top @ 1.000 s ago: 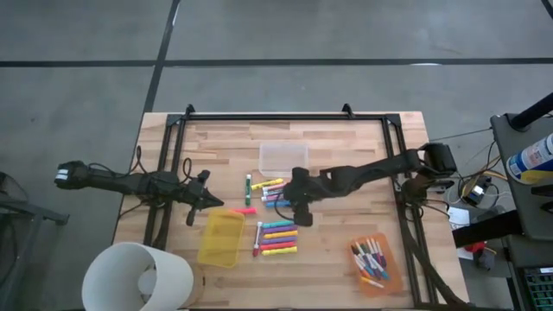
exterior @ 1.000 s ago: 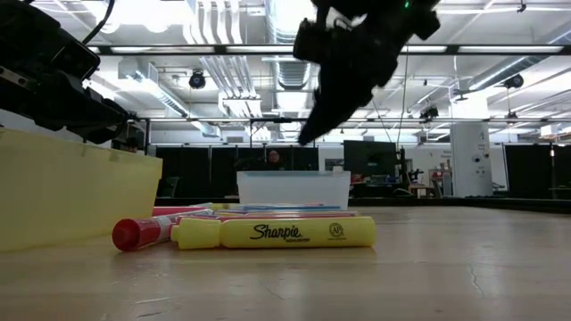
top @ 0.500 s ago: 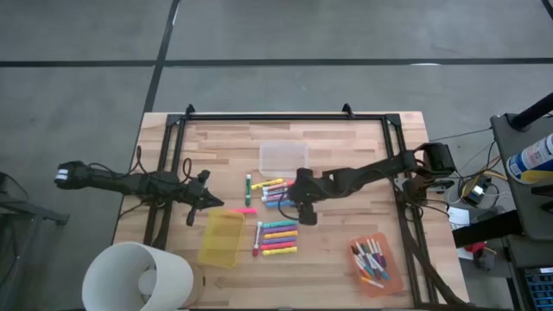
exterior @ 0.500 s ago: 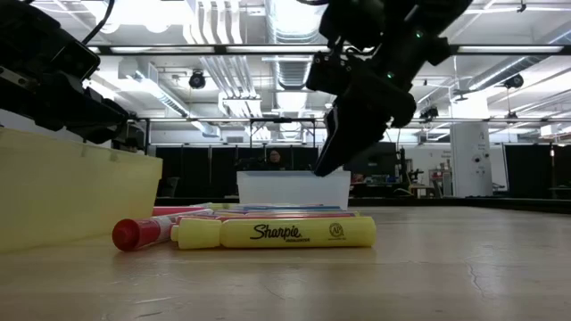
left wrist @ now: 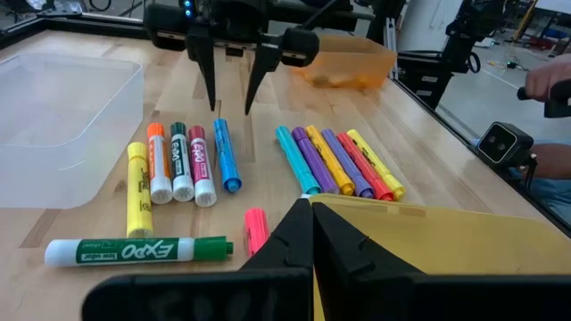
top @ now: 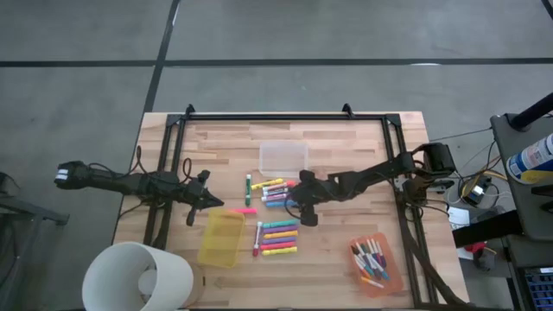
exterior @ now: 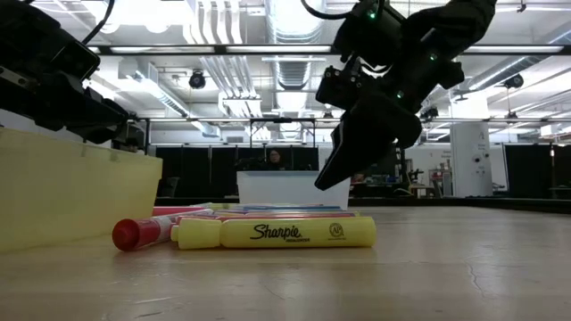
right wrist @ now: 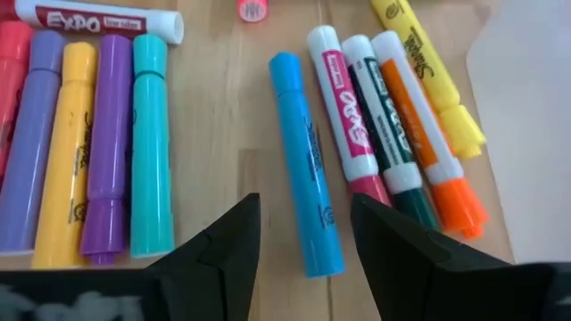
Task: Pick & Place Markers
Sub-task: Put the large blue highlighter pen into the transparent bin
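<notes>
Two groups of markers lie flat on the wooden table: one [top: 273, 192] with a blue marker [right wrist: 306, 152], white ones with coloured caps and a yellow one, the other [top: 278, 238] a row of neon ones. My right gripper [right wrist: 303, 234] is open and hangs slanting down just above the blue marker [left wrist: 226, 156]. One finger stands on either side of that marker's end, without touching it. A green-capped marker [left wrist: 134, 251] and a pink one [left wrist: 256, 229] lie apart from the groups. My left gripper [left wrist: 310, 214] is shut and waits at the table's left, over the yellow bin [top: 221, 238].
A clear bin [top: 282, 157] stands at the far middle. At the near right an orange bin [top: 373, 263] holds several markers. A white bucket [top: 138, 276] stands off the table's near left corner. A black frame [top: 285, 117] runs along the table's edges.
My right gripper has come down toward the blue marker in the far group, still open. The markers have not moved.
</notes>
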Available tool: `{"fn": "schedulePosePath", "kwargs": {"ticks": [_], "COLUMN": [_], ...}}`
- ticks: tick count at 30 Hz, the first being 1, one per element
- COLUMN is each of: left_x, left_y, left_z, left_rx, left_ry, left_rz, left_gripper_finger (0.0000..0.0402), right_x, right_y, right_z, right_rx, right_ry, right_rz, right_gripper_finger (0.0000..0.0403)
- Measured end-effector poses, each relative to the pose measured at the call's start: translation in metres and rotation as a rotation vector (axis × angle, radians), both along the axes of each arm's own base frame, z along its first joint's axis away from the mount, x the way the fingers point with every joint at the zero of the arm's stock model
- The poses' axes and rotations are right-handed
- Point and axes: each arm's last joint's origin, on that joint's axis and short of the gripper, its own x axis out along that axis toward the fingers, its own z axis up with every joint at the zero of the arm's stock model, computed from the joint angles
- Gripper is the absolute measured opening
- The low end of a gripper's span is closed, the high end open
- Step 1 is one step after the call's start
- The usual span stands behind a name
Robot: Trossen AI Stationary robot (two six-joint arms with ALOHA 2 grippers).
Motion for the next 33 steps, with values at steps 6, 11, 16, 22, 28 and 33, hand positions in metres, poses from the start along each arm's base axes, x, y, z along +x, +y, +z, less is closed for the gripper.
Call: {"fn": "schedulePosePath", "kwargs": {"ticks": [6,11,16,22,28,33], "left_x": [0.0,0.0,0.0,0.0,0.0,0.0], "left_y": [0.0,0.0,0.0,0.0,0.0,0.0], "left_z": [0.0,0.0,0.0,0.0,0.0,0.0], "left_rx": [0.0,0.0,0.0,0.0,0.0,0.0], "left_ry": [0.0,0.0,0.0,0.0,0.001,0.001], "left_rz": [0.0,0.0,0.0,0.0,0.0,0.0], "left_gripper_finger": [0.0,0.0,0.0,0.0,0.0,0.0], "right_x": [-0.001,-0.001,0.001,0.009,0.018,0.017], "right_y": [0.0,0.0,0.0,0.001,0.002,0.002], "right_z": [-0.001,-0.001,-0.002,-0.026,-0.033,-0.034], "right_rx": [0.009,0.009,0.02,0.037,0.038,0.042], "right_ry": [0.003,-0.001,-0.013,0.018,0.034,0.05], "right_rz": [-0.009,-0.009,-0.019,-0.039,-0.042,-0.042], "right_gripper_finger": [0.0164,0.0166,0.0166,0.0166,0.0156,0.0122]}}
